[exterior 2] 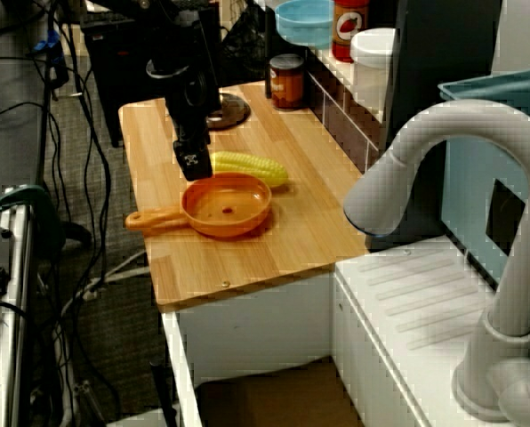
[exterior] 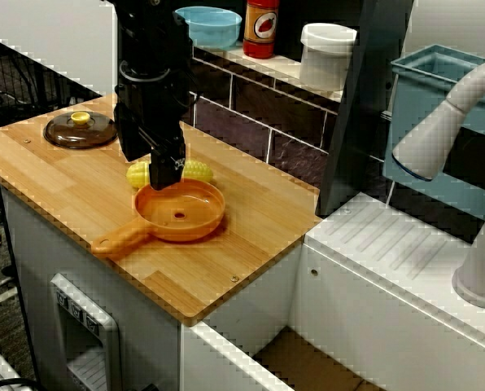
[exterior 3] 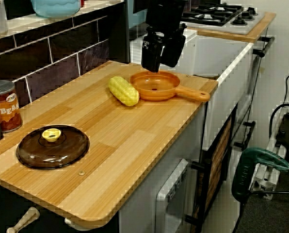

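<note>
A black gripper hangs just above the far rim of an orange toy frying pan. In the view along the counter its two fingers stand apart with nothing between them, so it is open. The pan is empty, and its handle points toward the counter's front edge. A yellow corn cob lies on the wood against the pan's rim. In the front view the gripper hides the cob's middle. Seen over the faucet, the gripper sits at the cob's left end.
A brown pot lid with a yellow knob lies on the wooden counter, with a bean can near it by the tiled wall. A blue bowl, red bottle and white cup stand on the ledge. A grey faucet rises over the sink.
</note>
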Motion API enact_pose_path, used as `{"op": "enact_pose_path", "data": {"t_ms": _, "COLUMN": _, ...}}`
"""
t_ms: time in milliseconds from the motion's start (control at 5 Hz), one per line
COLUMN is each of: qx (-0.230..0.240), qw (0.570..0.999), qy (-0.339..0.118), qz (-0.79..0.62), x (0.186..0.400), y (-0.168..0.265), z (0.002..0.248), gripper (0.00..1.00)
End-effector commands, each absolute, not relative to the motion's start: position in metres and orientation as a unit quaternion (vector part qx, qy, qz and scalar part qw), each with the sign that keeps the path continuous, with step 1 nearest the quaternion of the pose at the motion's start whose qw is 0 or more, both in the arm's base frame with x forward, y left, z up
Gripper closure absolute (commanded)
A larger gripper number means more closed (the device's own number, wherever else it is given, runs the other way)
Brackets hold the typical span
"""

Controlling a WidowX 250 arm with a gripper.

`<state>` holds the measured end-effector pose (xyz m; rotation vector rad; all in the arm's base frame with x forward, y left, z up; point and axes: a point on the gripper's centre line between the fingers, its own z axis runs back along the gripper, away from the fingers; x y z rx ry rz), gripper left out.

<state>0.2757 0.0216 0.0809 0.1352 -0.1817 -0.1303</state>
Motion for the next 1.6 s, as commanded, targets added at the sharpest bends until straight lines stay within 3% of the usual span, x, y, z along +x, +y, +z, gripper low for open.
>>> {"op": "enact_pose_path", "data": {"t_ms": 0, "qx": 0.093, "qw": 0.991, "qy": -0.09, "qz": 0.044, "x": 0.286, "y": 0.036, "z": 0.072, "gripper": 0.0}}
{"op": "enact_pose_path", "data": {"t_ms": 400, "qx": 0.063, "qw": 0.978, "qy": -0.091, "qz": 0.175, "x": 0.284, "y": 0.047, "z": 0.062, "gripper": 0.0}}
{"op": "enact_pose_path", "data": {"t_ms": 1200, "qx": 0.054, "qw": 0.969, "qy": -0.107, "qz": 0.216, "x": 0.275, "y": 0.045, "z": 0.042, "gripper": 0.0}}
{"op": "enact_pose_path", "data": {"t_ms": 1400, "qx": 0.048, "qw": 0.971, "qy": -0.112, "qz": 0.205, "x": 0.276, "y": 0.044, "z": 0.036, "gripper": 1.0}}
